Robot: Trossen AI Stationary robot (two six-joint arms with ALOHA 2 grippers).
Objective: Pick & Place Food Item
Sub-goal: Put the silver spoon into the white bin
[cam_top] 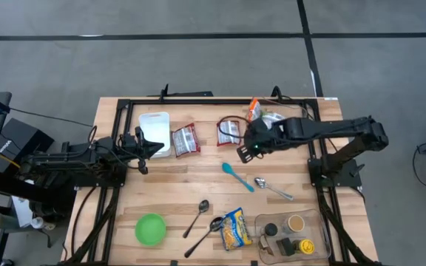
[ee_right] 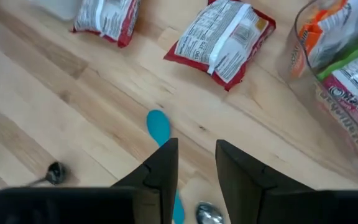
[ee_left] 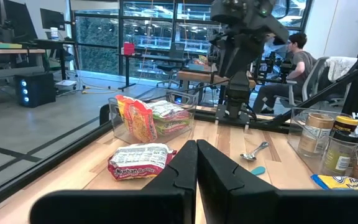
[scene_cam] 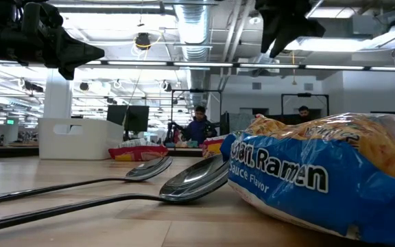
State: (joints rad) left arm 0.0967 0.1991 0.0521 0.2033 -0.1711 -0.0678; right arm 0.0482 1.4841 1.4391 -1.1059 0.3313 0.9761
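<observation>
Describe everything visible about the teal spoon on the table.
The teal spoon looks like smooth plastic, one solid turquoise colour, with a rounded bowl and a slim handle. It lies flat and diagonal on the bare wooden table, near its middle, touching nothing else. The right gripper hangs above it, fingers slightly apart, empty. A metal spoon lies close by, apart from it.

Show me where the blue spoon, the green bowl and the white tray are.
blue spoon [cam_top: 237, 176]: high view, middle of the handle.
green bowl [cam_top: 150, 228]: high view, inside of the bowl.
white tray [cam_top: 154, 122]: high view, bare floor of the tray.
</observation>
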